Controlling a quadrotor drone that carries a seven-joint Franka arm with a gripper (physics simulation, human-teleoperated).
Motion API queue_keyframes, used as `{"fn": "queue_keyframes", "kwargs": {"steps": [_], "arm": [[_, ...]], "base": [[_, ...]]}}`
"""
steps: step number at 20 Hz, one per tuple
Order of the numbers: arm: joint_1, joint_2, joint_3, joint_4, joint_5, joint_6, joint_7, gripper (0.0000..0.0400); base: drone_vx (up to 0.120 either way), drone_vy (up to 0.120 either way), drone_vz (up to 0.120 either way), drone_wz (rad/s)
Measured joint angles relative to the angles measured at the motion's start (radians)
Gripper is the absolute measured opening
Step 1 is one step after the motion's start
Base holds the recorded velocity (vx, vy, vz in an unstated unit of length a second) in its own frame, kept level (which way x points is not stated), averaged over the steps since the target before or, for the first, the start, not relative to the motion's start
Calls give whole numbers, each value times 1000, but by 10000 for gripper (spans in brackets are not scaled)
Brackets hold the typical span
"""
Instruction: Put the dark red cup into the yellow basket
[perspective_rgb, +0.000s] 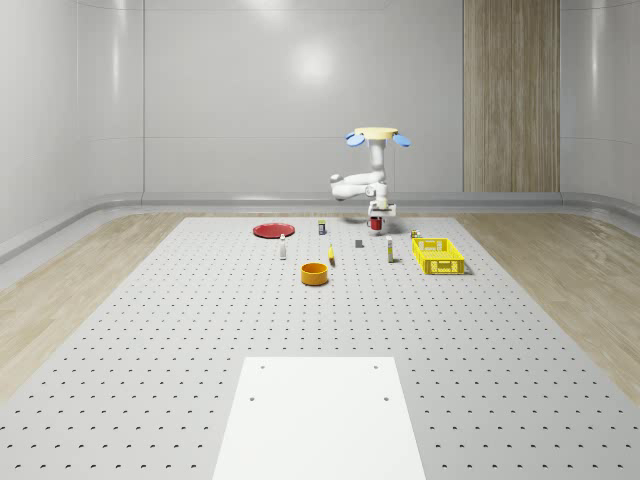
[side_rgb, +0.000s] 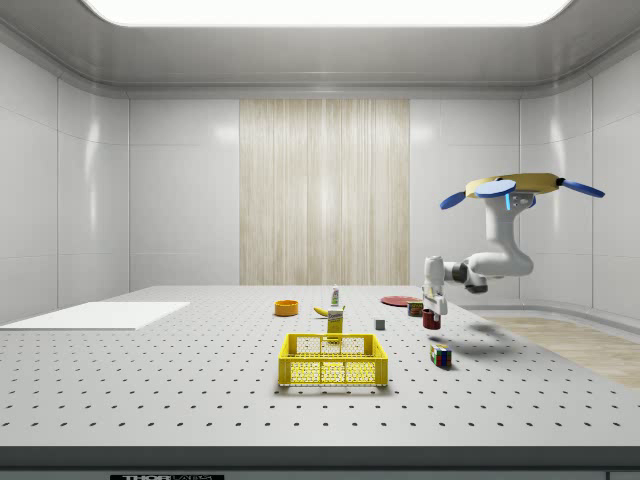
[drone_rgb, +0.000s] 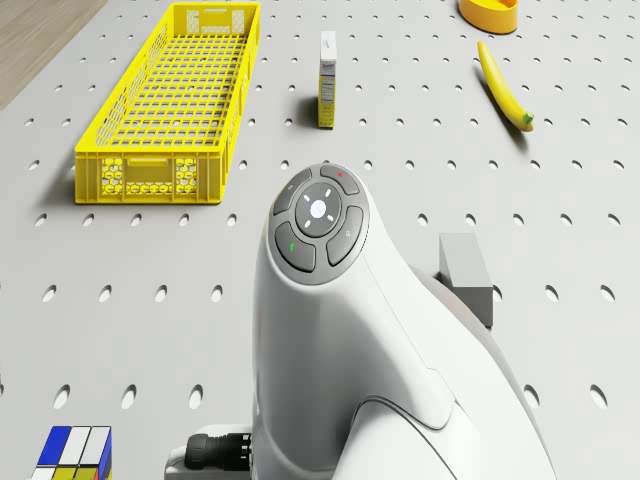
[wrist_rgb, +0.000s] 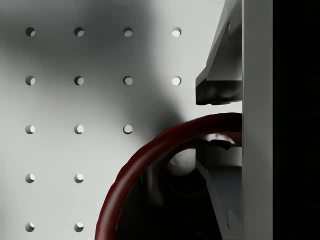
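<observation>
One cup: dark red cup (wrist_rgb: 150, 165) pinched by its rim between the fingers (wrist_rgb: 217, 92), one inside the rim, one outside; hangs just above the bench (perspective_rgb: 150, 330), seemingly clear of it in the side view
Drone: drone (perspective_rgb: 377, 135) hovers over the far part of the bench, arm (side_rgb: 495, 262) bent down and toward the side view's left
Gripper: gripper (perspective_rgb: 378, 217) points down, closed on the cup rim
Basket: yellow basket (perspective_rgb: 438, 255) sits on the bench, nearer the whole-scene camera than the cup and to that view's right, well apart from it; nothing visible inside in the drone view
Near the cup: colour cube (side_rgb: 439, 354) on the bench, on the side view camera's side of the gripper; grey block (drone_rgb: 465, 275) beside the arm in the drone view
Other bench items: carton (drone_rgb: 327, 78), banana (drone_rgb: 503, 85), orange bowl (perspective_rgb: 315, 273), red plate (perspective_rgb: 272, 230), small bottle (perspective_rgb: 283, 248)
Front edge: white panel (perspective_rgb: 320, 415) at the whole-scene view's bottom
</observation>
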Motion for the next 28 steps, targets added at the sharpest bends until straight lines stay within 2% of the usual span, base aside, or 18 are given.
{"fn": "queue_keyframes", "kwargs": {"steps": [19, 28], "arm": [[-17, -69, 40, 1, 56, 57, 16, 100], [-21, -99, 45, 2, 68, 85, 20, 100]], "base": [[120, 120, 120, 0], [120, 120, 0, 0]]}}
